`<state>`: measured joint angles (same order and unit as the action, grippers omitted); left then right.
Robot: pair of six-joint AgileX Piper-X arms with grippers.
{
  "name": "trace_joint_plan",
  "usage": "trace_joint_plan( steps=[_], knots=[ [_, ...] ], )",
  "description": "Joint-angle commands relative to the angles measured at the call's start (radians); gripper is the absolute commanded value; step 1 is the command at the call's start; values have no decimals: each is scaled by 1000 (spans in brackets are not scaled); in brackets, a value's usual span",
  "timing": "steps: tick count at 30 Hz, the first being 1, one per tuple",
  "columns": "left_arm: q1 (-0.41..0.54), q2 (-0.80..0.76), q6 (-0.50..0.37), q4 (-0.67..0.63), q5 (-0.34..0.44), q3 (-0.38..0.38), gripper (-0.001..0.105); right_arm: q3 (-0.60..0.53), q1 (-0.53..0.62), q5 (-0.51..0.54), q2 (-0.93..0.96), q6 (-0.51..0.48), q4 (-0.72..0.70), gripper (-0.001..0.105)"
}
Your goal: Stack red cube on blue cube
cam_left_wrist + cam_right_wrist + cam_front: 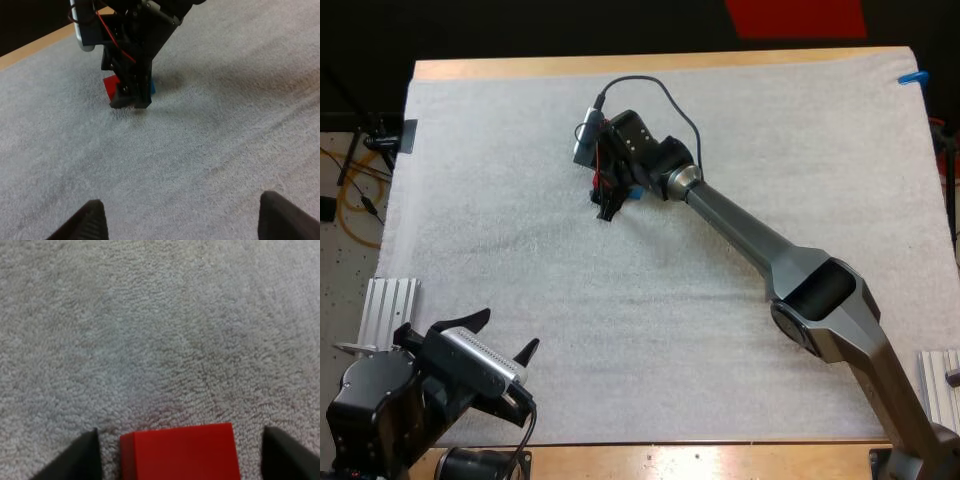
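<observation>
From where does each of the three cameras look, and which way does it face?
High view: behind the arms, facing forward and down over the mat; both arms, left gripper and right gripper show.
Left wrist view: on the left arm, facing across the mat toward the blue cube; its own open fingers show.
Right wrist view: on the right arm, facing down at the red cube; its own open fingers show.
Shared: both wrist views show the red cube.

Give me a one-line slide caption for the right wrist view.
Right gripper open, black fingers standing clear on either side of the bright red cube on the white textured mat.
</observation>
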<state>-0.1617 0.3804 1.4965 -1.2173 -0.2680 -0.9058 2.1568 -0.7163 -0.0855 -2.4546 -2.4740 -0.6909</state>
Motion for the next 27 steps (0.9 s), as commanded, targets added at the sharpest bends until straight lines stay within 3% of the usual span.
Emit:
trace_joint_plan(
  steps=[1, 3, 18, 27],
  knots=[
    [-3, -2, 10, 8, 2, 1, 63, 10, 3, -3, 7, -13, 6, 49],
    [-3, -2, 10, 8, 2, 1, 63, 10, 3, -1, 7, -13, 6, 44],
    [-3, -2, 10, 10, 2, 1, 63, 15, 3, -1, 7, 34, -1, 41],
    [-3, -2, 10, 10, 2, 1, 63, 118, 3, -2, 7, 116, -29, 41]
  ],
)
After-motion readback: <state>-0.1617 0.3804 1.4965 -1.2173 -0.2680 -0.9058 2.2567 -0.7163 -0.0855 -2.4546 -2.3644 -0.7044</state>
